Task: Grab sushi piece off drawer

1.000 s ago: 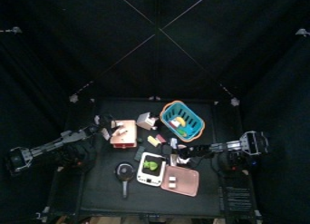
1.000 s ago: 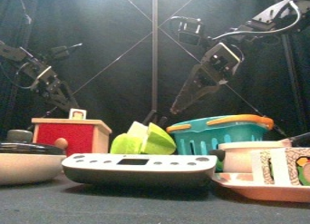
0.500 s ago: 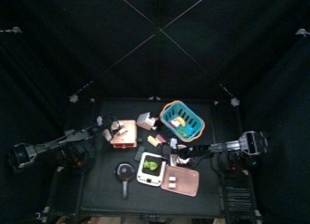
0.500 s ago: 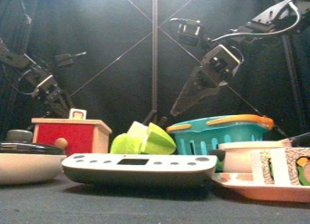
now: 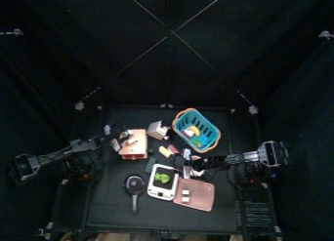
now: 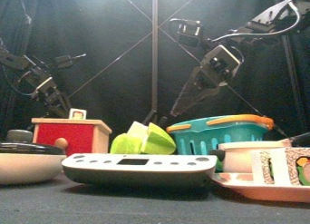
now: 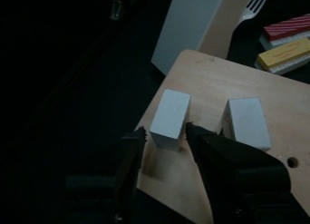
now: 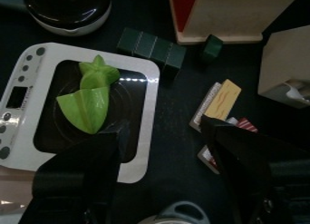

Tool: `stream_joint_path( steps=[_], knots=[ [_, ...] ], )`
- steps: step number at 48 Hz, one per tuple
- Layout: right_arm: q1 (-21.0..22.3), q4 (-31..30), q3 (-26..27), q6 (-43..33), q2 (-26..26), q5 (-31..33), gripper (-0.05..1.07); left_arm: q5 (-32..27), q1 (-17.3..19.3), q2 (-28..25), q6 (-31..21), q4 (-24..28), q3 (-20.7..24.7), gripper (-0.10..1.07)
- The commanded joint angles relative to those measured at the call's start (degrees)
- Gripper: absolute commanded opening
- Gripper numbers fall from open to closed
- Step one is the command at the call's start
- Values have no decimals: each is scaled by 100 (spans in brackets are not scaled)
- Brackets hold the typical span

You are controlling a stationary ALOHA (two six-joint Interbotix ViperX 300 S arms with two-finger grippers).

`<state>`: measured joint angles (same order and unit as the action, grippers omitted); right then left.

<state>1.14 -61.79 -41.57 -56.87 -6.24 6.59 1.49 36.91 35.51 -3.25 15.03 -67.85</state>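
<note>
The drawer (image 5: 132, 140) is a small boxy unit with a tan top (image 7: 242, 173) and a red front (image 6: 67, 135). Two pale sushi pieces lie on its top. The nearer sushi piece (image 7: 171, 115) sits between the tips of my left gripper (image 7: 169, 144), whose jaws stand open on either side of it, apart from it. The second piece (image 7: 246, 121) lies beside it. One piece (image 6: 78, 113) shows in the front view. My left gripper (image 5: 104, 142) hangs at the drawer's left end. My right gripper (image 8: 169, 146) is open and holds nothing, hovering over the table's middle (image 5: 206, 165).
A teal basket (image 5: 197, 128) stands right of the drawer. A white scale (image 8: 140, 128) carries a green leafy toy (image 8: 87, 93). Nearby are dark green blocks (image 8: 151, 46), a yellow and red piece (image 8: 220, 99), a lidded pot (image 6: 22, 155), and a pink tray (image 5: 196, 195).
The left arm has shifted slightly at the drawer's left end. The right arm has not moved.
</note>
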Motion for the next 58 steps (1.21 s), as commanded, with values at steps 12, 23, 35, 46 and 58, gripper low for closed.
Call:
stream_joint_path(
  steps=[12, 23, 35, 46, 58],
  knots=[
    [9, 0, 88, 0, -97, 9, 95, 26, -26, 132, 0, 18, -44, 77],
    [9, 9, 97, 0, -97, 9, 95, 53, 0, 132, 18, 53, -18, 80],
    [0, 0, 132, 0, -26, 9, 95, 53, 70, 132, 9, 510, 97, 88],
    [0, 0, 132, 9, -9, 9, 95, 299, 114, 132, 18, 826, 158, 90],
    [9, -9, 132, 9, -18, 9, 95, 475, 132, 9, 18, 896, 149, 89]
  ],
)
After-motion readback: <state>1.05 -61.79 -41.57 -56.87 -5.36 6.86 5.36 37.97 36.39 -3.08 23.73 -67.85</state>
